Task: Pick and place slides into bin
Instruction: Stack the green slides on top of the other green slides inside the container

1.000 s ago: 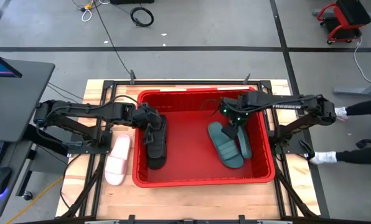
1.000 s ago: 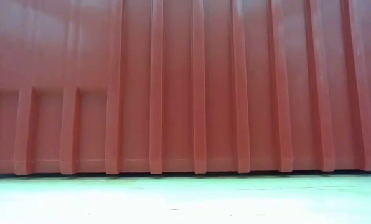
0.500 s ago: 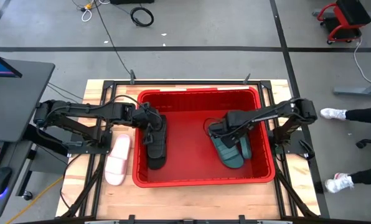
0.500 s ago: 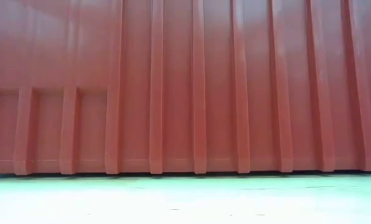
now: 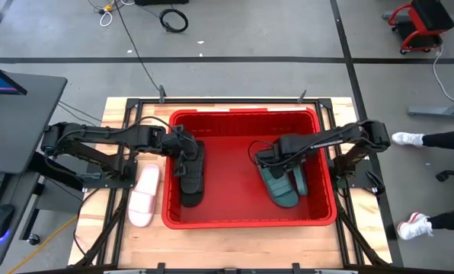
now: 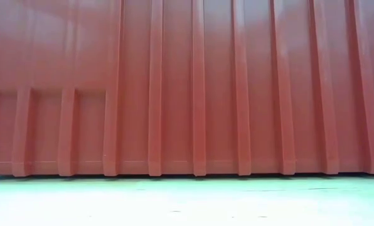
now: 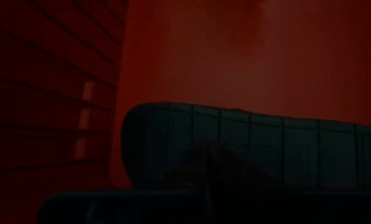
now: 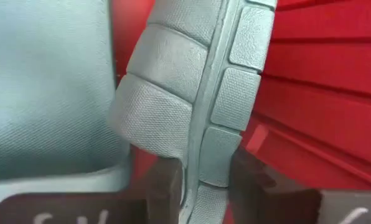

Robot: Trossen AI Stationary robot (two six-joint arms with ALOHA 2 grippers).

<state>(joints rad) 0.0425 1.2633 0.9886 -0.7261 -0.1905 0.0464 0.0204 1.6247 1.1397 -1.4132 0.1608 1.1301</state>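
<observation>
The red bin (image 5: 242, 114) stands mid-table, and its ribbed wall fills the low view (image 6: 187, 88). One black slide lies inside it at the left. My left gripper (image 5: 185, 156) hangs low over it; its wrist view shows a black ridged sole (image 7: 248, 149). Two dark teal slides (image 5: 284, 181) lie inside at the right. My right gripper (image 5: 269, 161) is down on them, shut on one slide (image 8: 192, 81). A white slide (image 5: 144, 196) lies flat on the table left of the bin. My right gripper pinches the teal slide's sole rim (image 8: 204, 155) between its two fingers (image 8: 164, 183), one on each face of the rim. The slide stands on edge, its treaded sole turned toward the bin's right wall. I cannot tell whether it is lifted off the bin's floor.
The second teal slide (image 8: 48, 93) lies close beside the held one. The bin's right wall (image 8: 322, 93) is near my right gripper. A person's legs and shoes (image 5: 425, 141) show on the floor past the table's right edge.
My right gripper has gone down and toward the table's near edge, onto the teal slides, with its arm folding in. The teal slides have shifted a little toward the bin's middle. My left arm has kept still.
</observation>
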